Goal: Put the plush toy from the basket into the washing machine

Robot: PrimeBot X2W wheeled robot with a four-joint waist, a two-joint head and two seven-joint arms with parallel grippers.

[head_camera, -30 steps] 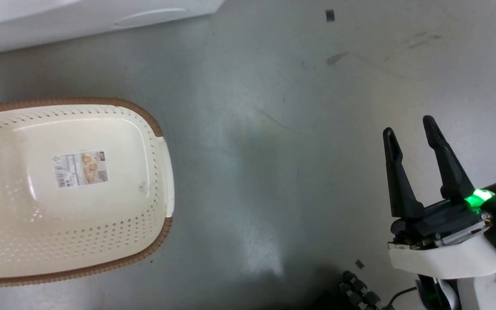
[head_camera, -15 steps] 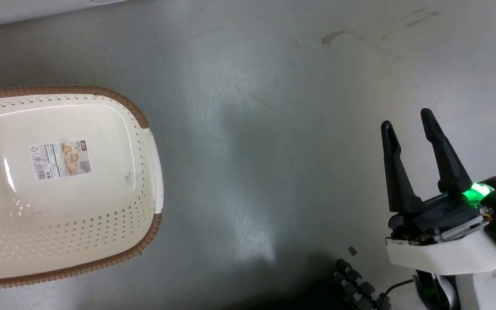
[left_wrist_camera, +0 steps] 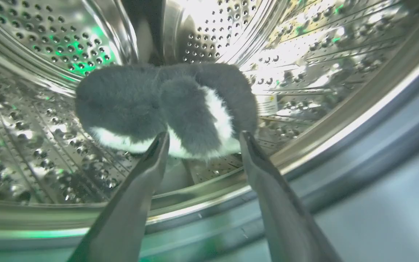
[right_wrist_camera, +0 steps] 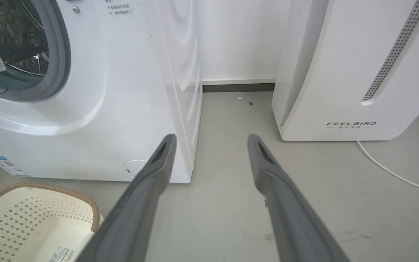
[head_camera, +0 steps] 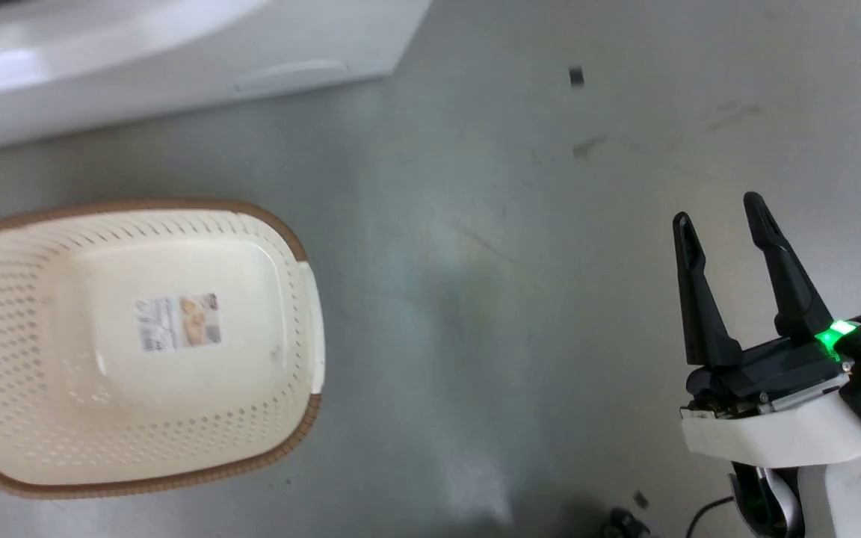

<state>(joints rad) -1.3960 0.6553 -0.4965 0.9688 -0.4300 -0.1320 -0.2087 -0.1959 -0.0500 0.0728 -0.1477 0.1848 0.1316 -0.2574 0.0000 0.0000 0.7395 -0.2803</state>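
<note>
The plush toy (left_wrist_camera: 129, 98), black fur with white patches, lies inside the perforated steel drum (left_wrist_camera: 31, 43) of the washing machine (right_wrist_camera: 122, 91). In the left wrist view my left gripper (left_wrist_camera: 204, 135) stands open at the drum's mouth, its tips just short of the toy and nothing between the fingers. The cream basket (head_camera: 4, 336) with its brown rim sits on the floor in front of the machine's base (head_camera: 176, 67), with only a paper label inside. At the head view's lower right my right gripper (head_camera: 719, 211) is open over bare floor, far right of the basket (right_wrist_camera: 24, 218).
The white FEELBIRD appliance (right_wrist_camera: 340, 72) stands right of the washing machine, with a strip of grey floor between them. A white cable (right_wrist_camera: 387, 171) trails on the floor beside it. A small dark scrap (head_camera: 575, 75) lies on the floor.
The head camera has shifted: the basket now sits lower and further right in the picture and the machine's base is back at the top. The right gripper stays open, much where it was.
</note>
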